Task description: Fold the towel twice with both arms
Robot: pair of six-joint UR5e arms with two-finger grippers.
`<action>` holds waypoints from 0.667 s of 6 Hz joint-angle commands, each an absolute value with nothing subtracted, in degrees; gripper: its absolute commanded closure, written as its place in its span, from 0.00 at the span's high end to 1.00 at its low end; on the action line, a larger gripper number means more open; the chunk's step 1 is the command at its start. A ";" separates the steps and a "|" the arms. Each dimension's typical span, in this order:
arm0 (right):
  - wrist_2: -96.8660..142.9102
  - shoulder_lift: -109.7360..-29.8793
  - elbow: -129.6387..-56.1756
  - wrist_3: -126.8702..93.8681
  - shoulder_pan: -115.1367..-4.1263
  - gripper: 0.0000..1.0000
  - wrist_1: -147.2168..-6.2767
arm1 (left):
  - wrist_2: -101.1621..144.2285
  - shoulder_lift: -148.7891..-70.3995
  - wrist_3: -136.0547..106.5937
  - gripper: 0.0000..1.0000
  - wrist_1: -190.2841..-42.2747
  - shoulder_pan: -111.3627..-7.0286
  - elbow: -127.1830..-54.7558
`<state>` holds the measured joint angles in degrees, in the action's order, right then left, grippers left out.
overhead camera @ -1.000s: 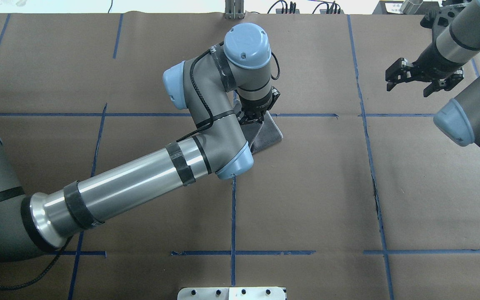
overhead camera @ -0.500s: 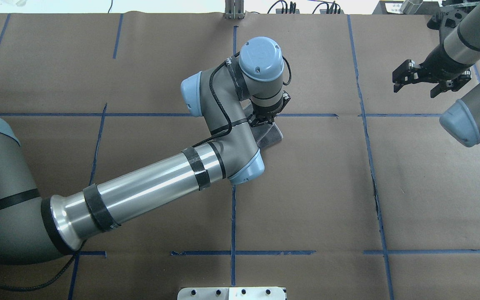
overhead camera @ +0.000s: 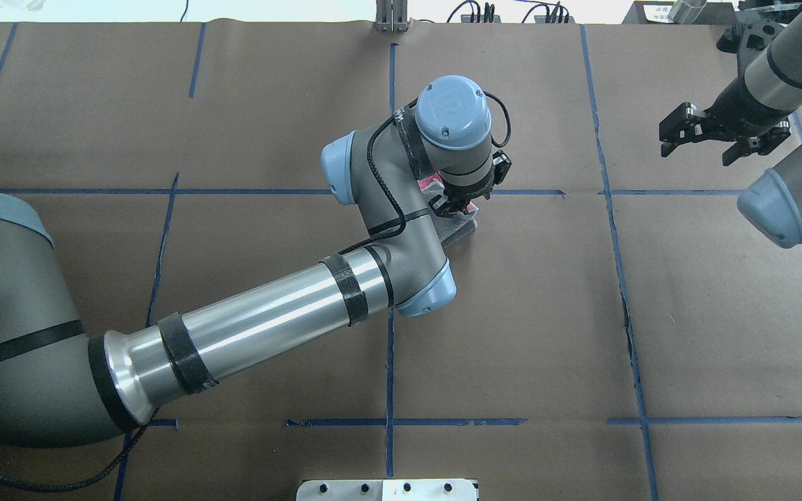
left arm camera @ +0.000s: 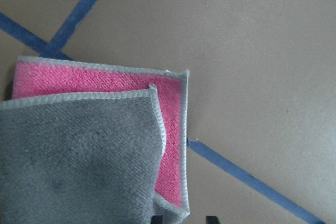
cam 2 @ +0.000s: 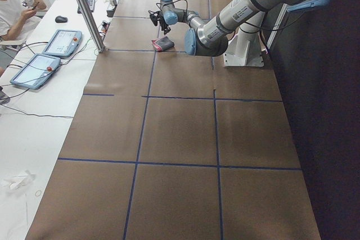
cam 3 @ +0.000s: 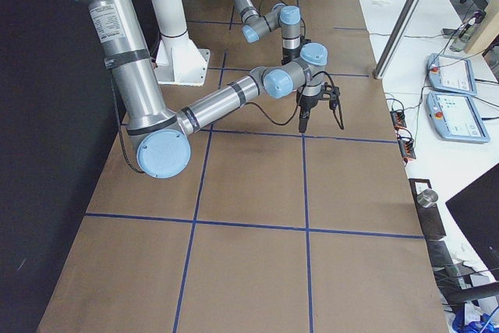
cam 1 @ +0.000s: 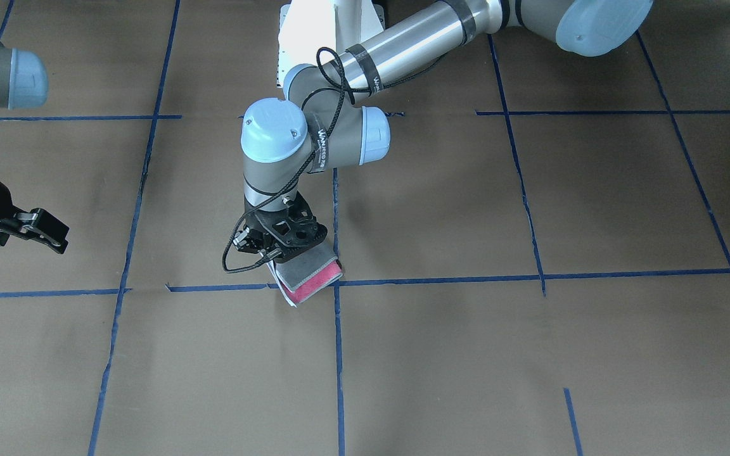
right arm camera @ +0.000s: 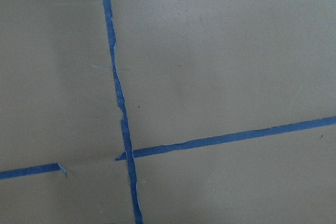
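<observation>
The table [overhead camera: 526, 334] was covered in brown paper marked off by blue tape lines [overhead camera: 388, 362] into large squares. The left arm [overhead camera: 269, 327] was the biggest thing over it, reaching from the near left corner of the overhead view out to the middle of the table, its wrist bent down over a tape crossing. The right arm [overhead camera: 780, 59] stood off at the far right, well apart from the middle, with only its forearm and wrist showing.

The towel [cam 1: 309, 266] lay at that middle crossing, just under the left gripper, folded over on itself. Its grey face was on top and a band of pink showed along the open edges, with the pale stitched edging in layers at one corner. The grey upper layer sat a little short of the pink one below, so the edges did not line up.

The left gripper [cam 1: 278, 253] pointed straight down at the towel's left edge, fingers opening above the cloth there, with the upper layer tilted up toward them. The right gripper [overhead camera: 711, 142] hung above bare paper at the far right, its fingers spread apart and holding nothing.
</observation>
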<state>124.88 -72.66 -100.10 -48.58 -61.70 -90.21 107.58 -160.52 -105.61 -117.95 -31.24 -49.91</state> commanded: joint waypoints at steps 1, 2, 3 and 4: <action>124.98 -74.08 -100.63 -47.30 -61.87 1.00 -89.74 | 108.45 -159.62 -105.30 1.00 -117.69 -32.42 -51.66; 124.98 -75.83 -100.90 -42.59 -62.83 1.00 -89.65 | 115.50 -154.56 -105.21 1.00 -116.99 -35.91 -58.12; 124.89 -77.76 -101.25 -36.19 -64.23 1.00 -89.65 | 121.75 -147.38 -103.20 1.00 -114.11 -40.91 -67.93; 124.98 -80.22 -101.69 -27.77 -66.86 1.00 -89.74 | 122.95 -139.13 -96.14 1.00 -107.73 -42.09 -79.16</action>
<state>124.94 -77.95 -101.27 -35.40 -64.66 -89.69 120.27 -146.76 -101.46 -112.83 -39.91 -68.79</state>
